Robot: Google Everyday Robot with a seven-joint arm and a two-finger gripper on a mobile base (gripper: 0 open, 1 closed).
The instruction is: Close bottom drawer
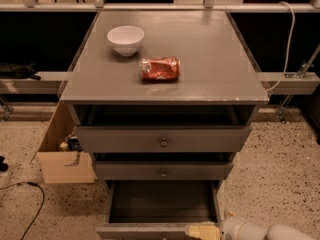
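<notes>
The grey cabinet (165, 84) has three drawers. The bottom drawer (162, 203) is pulled far out, showing its dark grey, empty inside. Its front (140, 232) lies at the lower edge of the view and its knob is just in view. My gripper (204, 231), pale yellow on a white arm (260, 231), comes in from the lower right. It is at the right part of the drawer's front edge. I cannot tell if it touches the front.
The middle drawer (163, 171) and top drawer (163, 140) stand slightly out. A white bowl (125, 39) and a red crushed can (160, 68) lie on top. A cardboard box (62, 154) stands left of the cabinet. A black cable (30, 209) crosses the floor.
</notes>
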